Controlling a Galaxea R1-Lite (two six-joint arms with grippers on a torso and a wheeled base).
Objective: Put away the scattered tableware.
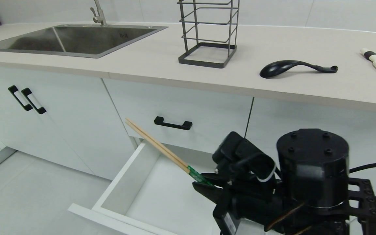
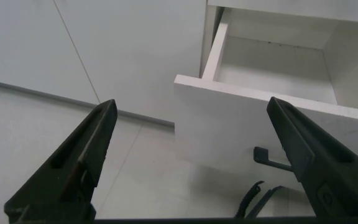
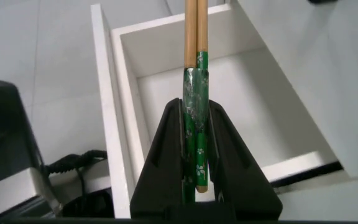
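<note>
**Soft, even light from overhead**

Bright, diffuse light falls from above. The black spoon (image 1: 292, 67) casts a faint shadow on the counter (image 1: 142, 65), and the sink (image 1: 77, 40) shows a dull sheen. Between the right gripper's (image 3: 196, 124) jaws, the chopsticks' (image 3: 194, 93) green wrap glints. Beyond the jaws, the drawer (image 3: 241, 112) darkens toward its back.

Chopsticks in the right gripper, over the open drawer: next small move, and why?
Probably lower the right gripper into the drawer while levelling the chopsticks, before opening. It is shut on their green ends, and they slant upward above the drawer's inside, so a release from here would likely let them drop and bounce.
</note>
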